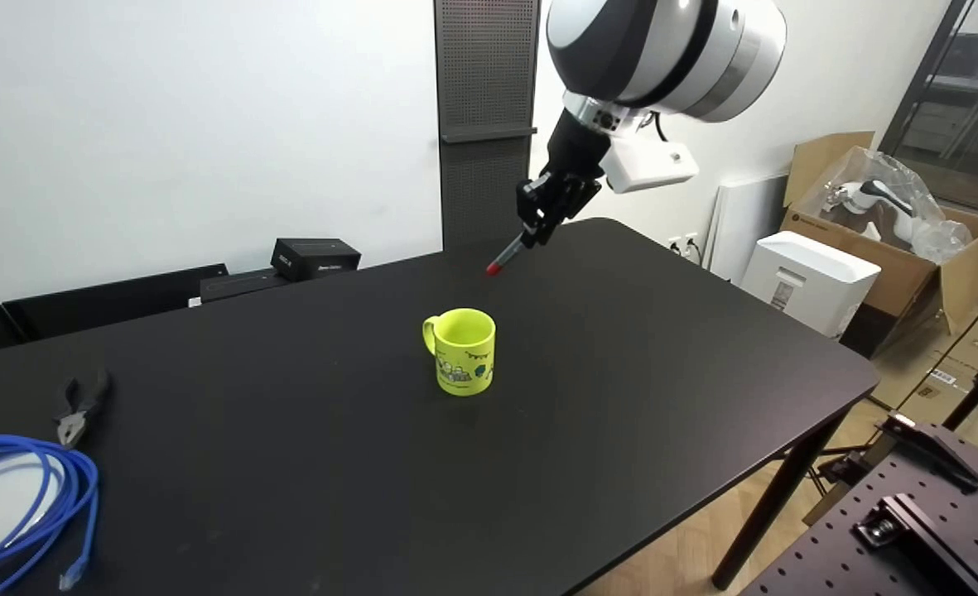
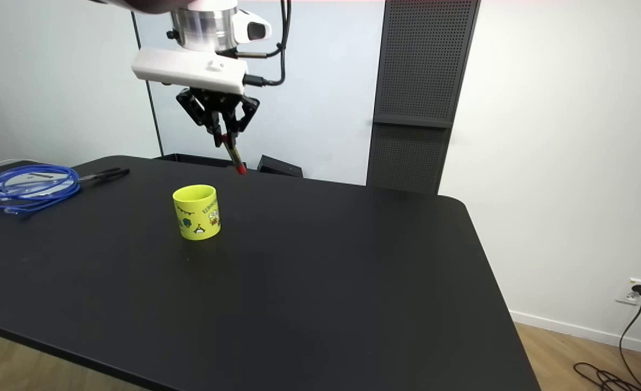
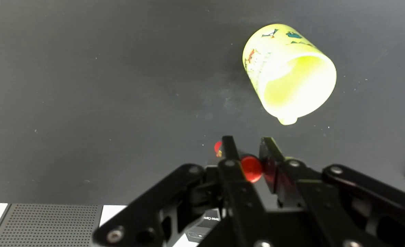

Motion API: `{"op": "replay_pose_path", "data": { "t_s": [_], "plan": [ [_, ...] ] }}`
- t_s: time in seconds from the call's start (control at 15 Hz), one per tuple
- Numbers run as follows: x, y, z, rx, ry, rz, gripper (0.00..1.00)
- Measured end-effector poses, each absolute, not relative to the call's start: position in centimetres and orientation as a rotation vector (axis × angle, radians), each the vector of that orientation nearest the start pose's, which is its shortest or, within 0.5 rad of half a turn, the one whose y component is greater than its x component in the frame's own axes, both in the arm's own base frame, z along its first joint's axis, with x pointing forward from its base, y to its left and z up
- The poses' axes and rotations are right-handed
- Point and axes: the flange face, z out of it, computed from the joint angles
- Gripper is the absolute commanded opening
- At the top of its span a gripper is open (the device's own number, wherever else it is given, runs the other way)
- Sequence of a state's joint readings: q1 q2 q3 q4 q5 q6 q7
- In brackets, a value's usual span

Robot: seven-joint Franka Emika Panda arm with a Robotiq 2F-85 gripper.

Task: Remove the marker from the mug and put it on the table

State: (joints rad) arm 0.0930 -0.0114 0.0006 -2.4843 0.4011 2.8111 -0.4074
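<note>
Claw (image 2: pixel 224 140) clamps the marker (image 1: pixel 508 253), holding it slantwise in the air above the counter (image 1: pixel 621 372), one red end pointing down. Near it, yet apart and lower, the yellow-green mug (image 1: pixel 464 364) stands upright on the counter (it has little printed figures on its wall). Well away from the mug, pliers (image 1: pixel 77 418) lie just beside a coiled blue cable (image 1: pixel 73 463).
</note>
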Motion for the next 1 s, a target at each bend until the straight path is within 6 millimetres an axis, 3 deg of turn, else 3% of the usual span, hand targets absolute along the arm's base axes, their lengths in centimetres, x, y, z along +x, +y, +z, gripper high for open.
{"op": "replay_pose_path", "data": {
  "t_s": [0.33, 1.0],
  "plan": [
    [49.5, 0.3, 29.3, -2.846, -0.205, -0.418, 0.06],
    [50.4, -3.4, 26.0, -2.768, -0.152, -0.307, 0.06]
  ]
}}
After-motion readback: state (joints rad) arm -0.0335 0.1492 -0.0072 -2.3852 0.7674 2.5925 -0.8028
